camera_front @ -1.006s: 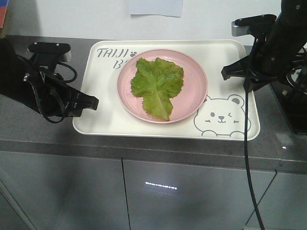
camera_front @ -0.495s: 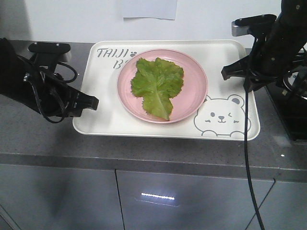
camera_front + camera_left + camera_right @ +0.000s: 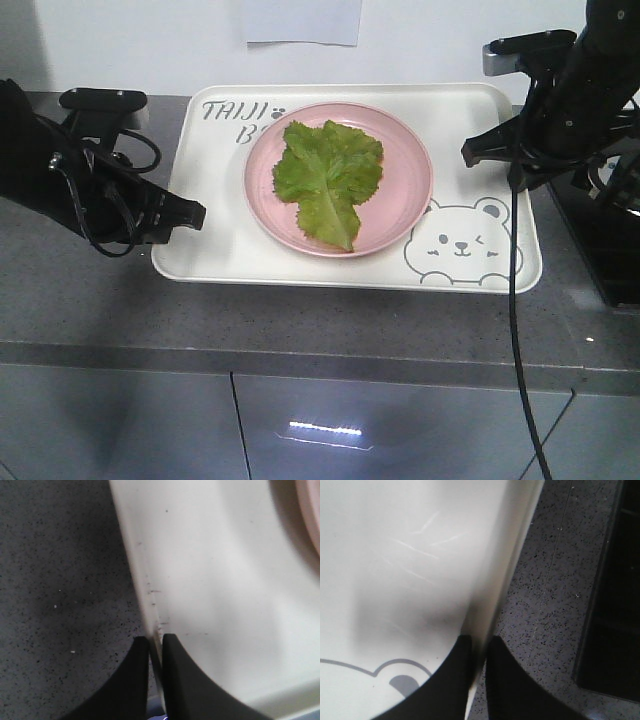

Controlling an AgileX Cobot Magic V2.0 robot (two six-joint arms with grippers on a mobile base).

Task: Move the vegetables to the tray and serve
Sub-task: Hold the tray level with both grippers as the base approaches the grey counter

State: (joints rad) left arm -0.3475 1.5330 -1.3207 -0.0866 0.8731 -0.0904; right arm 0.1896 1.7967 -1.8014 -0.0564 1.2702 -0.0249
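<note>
Serve step, both arms on the tray [image 3: 300, 262]. Left pincer [image 3: 196, 213] at the tray's left edge, mid-left of frame; left wrist view shows its two black fingers [image 3: 182, 680] clenched thin on the rim, one outside over the bench [image 3: 300, 320], one inside. Right pincer [image 3: 468, 152] at the right rim, upper right of frame; right wrist view shows the same pinch, fingers [image 3: 447, 685] astride the rim [image 3: 492, 605] just above the bear's ear line. So both pincers grasp the tray. Lettuce leaf [image 3: 328, 180] lies on the pink plate [image 3: 410, 195], plate sits centre-upper on the tray, partly covering the lettering at upper left. Leaf's long axis runs near vertical in frame, slightly tilted; pale rib ends in a point toward lower centre, broad frilly end toward the top. Tray's long axis is left-right in frame, bear drawing [image 3: 460, 243] at lower right. To do it well, my judgement: raise both sides together and level, same rate, keep the spacing between arms constant so the thin rim grips don't slip or twist the tray; the grips sit at different heights in frame, so watch for yaw. Plate is loose on a smooth tray and could slide if it tilts; go slow.
</note>
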